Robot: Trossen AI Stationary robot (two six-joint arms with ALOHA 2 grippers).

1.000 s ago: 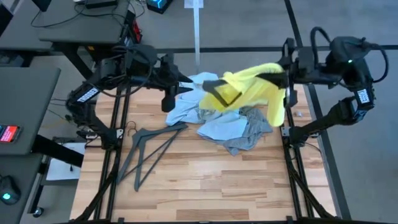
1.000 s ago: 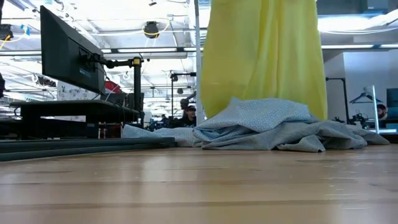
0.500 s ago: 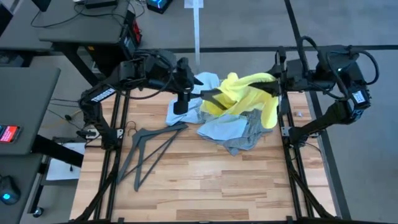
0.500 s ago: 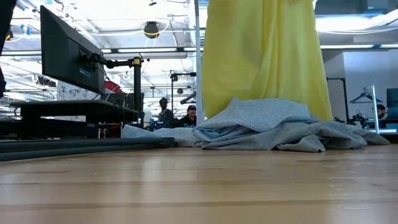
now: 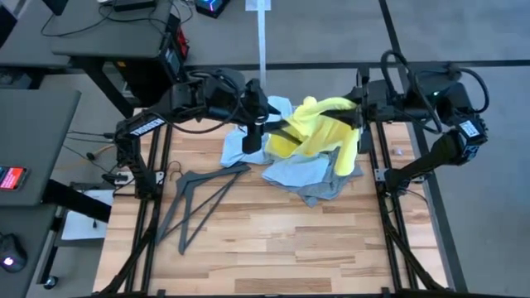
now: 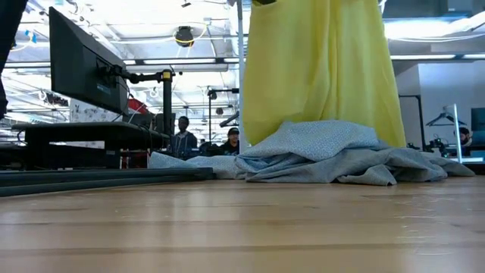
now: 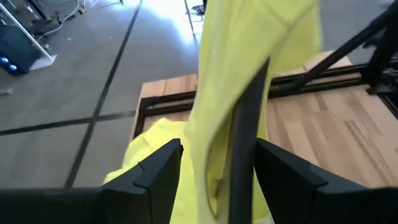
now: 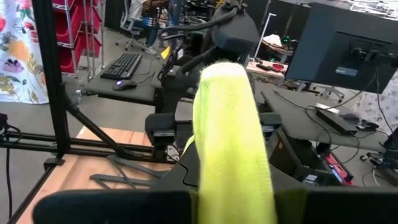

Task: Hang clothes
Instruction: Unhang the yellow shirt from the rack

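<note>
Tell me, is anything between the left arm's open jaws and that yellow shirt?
Nothing visible. The left gripper already has the yellow shirt and a dark hanger bar hanging between its open jaws, while the right gripper holds the shirt up.

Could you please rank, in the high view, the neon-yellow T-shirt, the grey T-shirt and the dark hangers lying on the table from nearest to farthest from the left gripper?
From the left gripper:
1. Neon-yellow T-shirt, lifted, right beside it.
2. Grey T-shirt, in the pile, toward the right arm.
3. Dark grey triangular hangers, flat on the wood, toward the table's front-left.
</note>
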